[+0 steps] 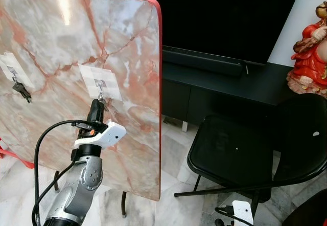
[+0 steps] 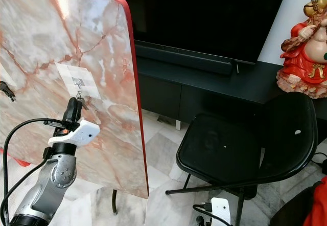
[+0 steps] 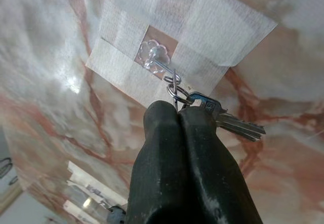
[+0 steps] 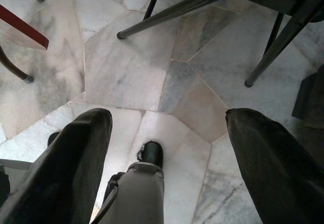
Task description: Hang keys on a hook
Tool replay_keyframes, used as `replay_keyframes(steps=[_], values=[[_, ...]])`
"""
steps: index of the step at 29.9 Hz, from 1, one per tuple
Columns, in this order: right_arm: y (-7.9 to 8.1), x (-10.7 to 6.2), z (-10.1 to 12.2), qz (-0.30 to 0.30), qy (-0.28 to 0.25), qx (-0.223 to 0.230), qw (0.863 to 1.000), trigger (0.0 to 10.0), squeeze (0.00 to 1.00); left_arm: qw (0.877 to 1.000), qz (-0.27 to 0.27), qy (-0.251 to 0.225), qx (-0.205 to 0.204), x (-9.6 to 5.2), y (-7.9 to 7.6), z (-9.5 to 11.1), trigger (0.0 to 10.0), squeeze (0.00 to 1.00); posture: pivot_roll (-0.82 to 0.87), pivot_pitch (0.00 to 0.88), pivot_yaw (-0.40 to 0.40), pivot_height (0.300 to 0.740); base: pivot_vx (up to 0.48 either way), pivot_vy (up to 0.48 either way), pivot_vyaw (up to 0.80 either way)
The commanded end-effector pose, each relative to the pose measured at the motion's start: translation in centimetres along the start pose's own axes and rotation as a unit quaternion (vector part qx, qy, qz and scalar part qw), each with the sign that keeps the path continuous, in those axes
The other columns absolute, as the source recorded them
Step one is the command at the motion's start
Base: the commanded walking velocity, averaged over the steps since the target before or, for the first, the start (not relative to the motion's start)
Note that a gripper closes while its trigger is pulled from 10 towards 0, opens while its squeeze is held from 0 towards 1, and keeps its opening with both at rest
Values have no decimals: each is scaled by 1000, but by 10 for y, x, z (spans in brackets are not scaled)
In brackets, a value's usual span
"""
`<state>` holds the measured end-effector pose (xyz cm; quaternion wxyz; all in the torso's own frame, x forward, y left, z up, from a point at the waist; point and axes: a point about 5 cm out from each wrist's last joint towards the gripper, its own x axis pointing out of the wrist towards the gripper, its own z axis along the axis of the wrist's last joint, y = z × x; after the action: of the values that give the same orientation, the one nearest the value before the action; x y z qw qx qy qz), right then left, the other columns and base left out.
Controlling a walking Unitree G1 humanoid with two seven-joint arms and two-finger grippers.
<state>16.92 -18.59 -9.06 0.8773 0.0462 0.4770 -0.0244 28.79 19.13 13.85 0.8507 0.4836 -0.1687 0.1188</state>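
**Now at the hook: left hand pinched on the key ring**

Up against the tilted marble-patterned table (image 1: 61, 47), the left hand (image 1: 95, 108) reaches toward a clear hook (image 3: 152, 62) fixed to the tabletop under a square of white tape (image 3: 202, 26). Its two black fingers (image 3: 167, 148) are pressed together with no gap between them, and they pinch the keys (image 3: 223, 120) at the ring (image 3: 174, 89). In the left wrist view the ring sits right at the hook's metal stem, touching or looped on it; which of the two cannot be told. The key blades stick out from the fingertips toward 4 o'clock of the hook in that view.

In the left eye view the hand lies just at 6 o'clock of the taped hook, with the silver arm rising from the lower edge of the picture and a black cable (image 1: 41, 149) curving beside it. A second taped hook (image 1: 13, 72) sits at 9 o'clock of the first, well apart, with a dark key (image 1: 21, 91) hanging from it.

The right hand (image 4: 167, 138) hangs low over the pale marble floor (image 4: 131, 67), its fingers spread wide and holding nothing. A black folding chair (image 1: 240, 154) stands at 3 o'clock of the table, before a dark TV stand (image 1: 230, 83) and a red figurine (image 1: 309, 52).
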Motion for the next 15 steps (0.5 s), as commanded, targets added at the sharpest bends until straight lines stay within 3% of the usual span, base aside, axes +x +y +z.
replay_keyframes(steps=[1, 3, 4, 15], values=[[-1, 0, -1, -1, 3, 2, 1000, 10000, 0, 1000, 3, -5, 15, 0, 2, 0, 10000, 0, 60, 0, -16, 740, 0, 0, 0], [-1, 0, -1, -1, 3, 2, 1000, 10000, 0, 1000, 5, -6, 20, 0, 2, 0, 10000, 788, 60, 0, -16, 740, 0, 0, 0], [-1, 0, -1, -1, 3, 2, 1000, 10000, 0, 1000, 4, -8, 21, -1, 1, 0, 10000, 1000, 60, 0, -16, 740, 0, 0, 0], [-1, 0, -2, -5, 4, 4, 1000, 10000, 0, 1000, -14, -12, 17, -6, -6, 0, 10000, 1000, 60, 0, -16, 740, 0, 0, 0]])
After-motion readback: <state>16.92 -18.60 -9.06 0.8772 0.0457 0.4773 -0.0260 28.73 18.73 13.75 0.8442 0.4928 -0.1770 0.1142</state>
